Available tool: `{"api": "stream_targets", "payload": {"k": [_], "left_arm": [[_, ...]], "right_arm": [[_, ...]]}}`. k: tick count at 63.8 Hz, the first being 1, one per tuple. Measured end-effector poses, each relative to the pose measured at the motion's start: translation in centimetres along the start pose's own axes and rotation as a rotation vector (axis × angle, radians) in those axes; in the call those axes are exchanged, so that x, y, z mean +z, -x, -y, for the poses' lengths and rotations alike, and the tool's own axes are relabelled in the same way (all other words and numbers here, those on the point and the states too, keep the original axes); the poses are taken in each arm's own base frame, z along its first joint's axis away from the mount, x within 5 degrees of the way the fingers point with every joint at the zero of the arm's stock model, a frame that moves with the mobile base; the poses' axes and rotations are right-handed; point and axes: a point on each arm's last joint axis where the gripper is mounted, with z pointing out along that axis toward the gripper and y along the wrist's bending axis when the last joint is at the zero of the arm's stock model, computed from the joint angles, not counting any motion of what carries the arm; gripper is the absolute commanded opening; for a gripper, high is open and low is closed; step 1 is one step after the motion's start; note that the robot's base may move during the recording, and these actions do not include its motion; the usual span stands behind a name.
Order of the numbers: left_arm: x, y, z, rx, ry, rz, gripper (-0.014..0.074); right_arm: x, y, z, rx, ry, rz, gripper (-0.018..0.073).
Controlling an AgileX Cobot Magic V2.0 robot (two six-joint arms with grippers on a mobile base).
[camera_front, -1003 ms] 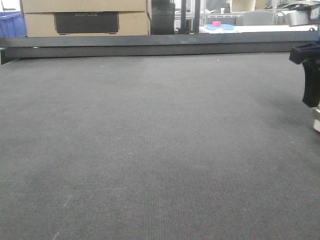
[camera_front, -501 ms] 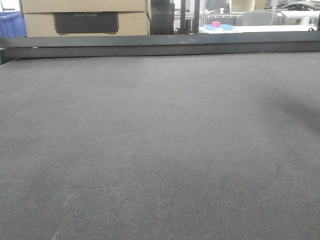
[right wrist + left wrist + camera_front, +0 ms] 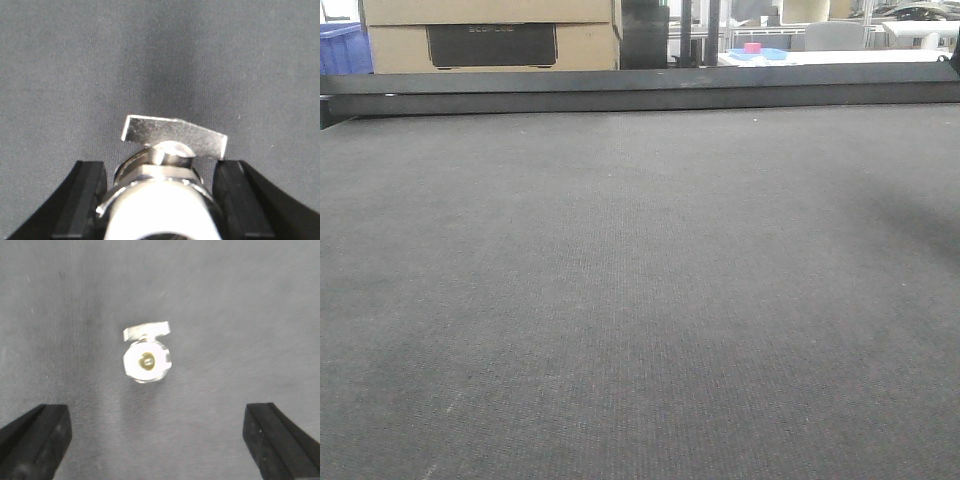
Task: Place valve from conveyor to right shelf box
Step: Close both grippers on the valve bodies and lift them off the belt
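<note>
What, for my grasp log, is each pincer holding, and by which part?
Right pincer clamps the valve by its round body; left pincer is open, holding nothing.

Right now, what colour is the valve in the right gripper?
The valve is shiny silver, its near end whitish; right wrist view shows it best.

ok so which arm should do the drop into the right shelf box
Right. The right gripper already has a valve clamped between its fingers. The left gripper is open, holding nothing, above a second valve lying on the conveyor.
</note>
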Motion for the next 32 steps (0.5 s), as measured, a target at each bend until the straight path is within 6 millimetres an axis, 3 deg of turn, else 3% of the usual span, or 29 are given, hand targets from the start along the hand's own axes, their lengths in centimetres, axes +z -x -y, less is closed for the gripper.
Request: {"api": "stream_targets", "payload": {"k": [32], "left_arm": [[9.5,2.3,-1.3,0.032,-0.070,-0.162,0.0601]], "right_arm": [[0.0,0.2,0.0,0.000,-0.002,0.025,-0.0154]]}}
